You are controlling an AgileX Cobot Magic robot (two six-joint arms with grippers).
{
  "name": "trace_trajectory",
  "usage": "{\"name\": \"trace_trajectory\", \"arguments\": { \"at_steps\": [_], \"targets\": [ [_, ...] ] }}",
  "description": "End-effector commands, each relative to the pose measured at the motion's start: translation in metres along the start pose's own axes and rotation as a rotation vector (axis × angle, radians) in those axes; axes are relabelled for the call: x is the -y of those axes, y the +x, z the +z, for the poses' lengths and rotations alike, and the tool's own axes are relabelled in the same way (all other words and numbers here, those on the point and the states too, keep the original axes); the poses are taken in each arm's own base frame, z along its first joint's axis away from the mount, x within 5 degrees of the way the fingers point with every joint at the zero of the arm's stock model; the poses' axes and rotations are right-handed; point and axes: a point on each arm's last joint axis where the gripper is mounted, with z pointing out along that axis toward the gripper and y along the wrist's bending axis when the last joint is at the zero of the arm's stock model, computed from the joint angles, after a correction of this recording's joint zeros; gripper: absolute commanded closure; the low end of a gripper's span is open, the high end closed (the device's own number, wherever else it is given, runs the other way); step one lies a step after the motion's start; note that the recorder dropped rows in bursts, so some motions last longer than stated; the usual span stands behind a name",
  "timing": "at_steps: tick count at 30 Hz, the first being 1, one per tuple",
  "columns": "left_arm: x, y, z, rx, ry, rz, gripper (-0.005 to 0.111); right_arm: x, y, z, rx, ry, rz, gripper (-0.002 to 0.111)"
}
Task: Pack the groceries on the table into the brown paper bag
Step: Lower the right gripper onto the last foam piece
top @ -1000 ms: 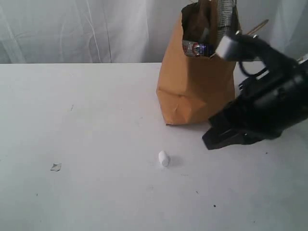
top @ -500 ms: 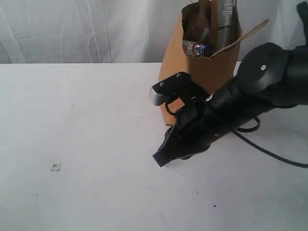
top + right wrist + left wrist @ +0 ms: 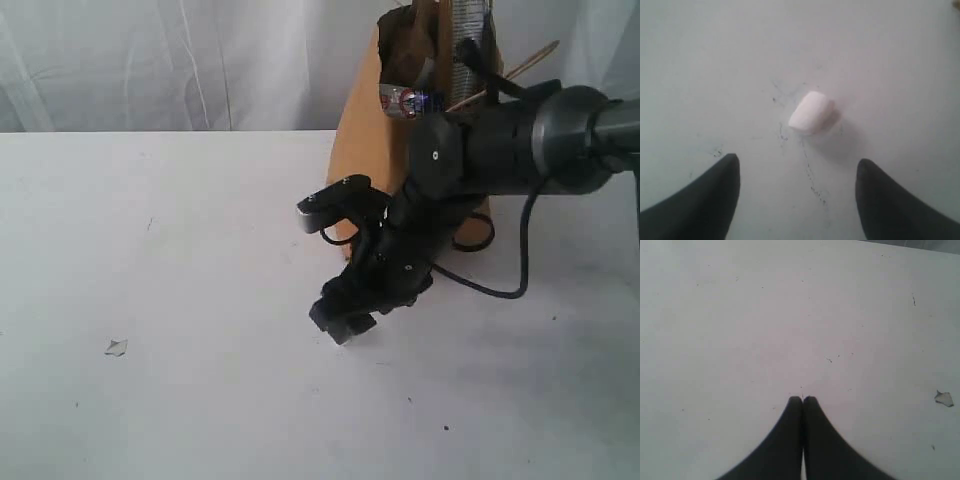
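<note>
The brown paper bag [image 3: 362, 175] stands upright at the back of the table [image 3: 150, 250]. Groceries poke out of its top: a can-like item with a printed label [image 3: 404, 100] and a long silvery packet [image 3: 466, 40]. My right gripper [image 3: 340, 322] is down at the tabletop in front of the bag. In the right wrist view it [image 3: 797, 160] stands open, and a small white lump [image 3: 811, 112] lies on the table just beyond its fingertips, untouched. In the exterior view the arm hides that lump. My left gripper [image 3: 802, 399] is shut and empty over bare table.
A small scrap of paper [image 3: 116, 347] lies on the table at the front left, and the left wrist view shows this scrap [image 3: 943, 398] too. A black cable [image 3: 505, 290] trails from the right arm across the table. White curtains hang behind.
My right arm has swung from beside the bag down and left to the white lump. Its jaws have gone from shut to open. The left gripper has stayed shut.
</note>
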Motion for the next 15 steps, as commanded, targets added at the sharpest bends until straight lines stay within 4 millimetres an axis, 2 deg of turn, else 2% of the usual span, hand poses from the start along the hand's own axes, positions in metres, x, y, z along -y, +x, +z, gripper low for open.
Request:
{"name": "trace_trajectory", "arguments": {
  "at_steps": [1,3,6,8,15],
  "targets": [
    [0.0,0.001,0.001,-0.005,-0.002,0.007,0.107,-0.006,-0.017,-0.009,0.056,0.021,0.028,0.049],
    [0.0,0.001,0.001,-0.005,-0.002,0.007,0.107,-0.014,-0.022,0.0,0.092,0.025,0.024,0.049],
    [0.0,0.001,0.001,-0.005,-0.002,0.007,0.107,-0.026,-0.02,0.021,0.043,0.026,-0.026,0.049],
    [0.0,0.001,0.001,-0.005,-0.002,0.007,0.107,-0.024,-0.02,0.029,0.04,0.051,0.025,0.049],
    [0.0,0.001,0.001,-0.005,-0.002,0.007,0.107,-0.016,-0.021,0.031,0.057,0.134,0.083,0.049]
  ]
}}
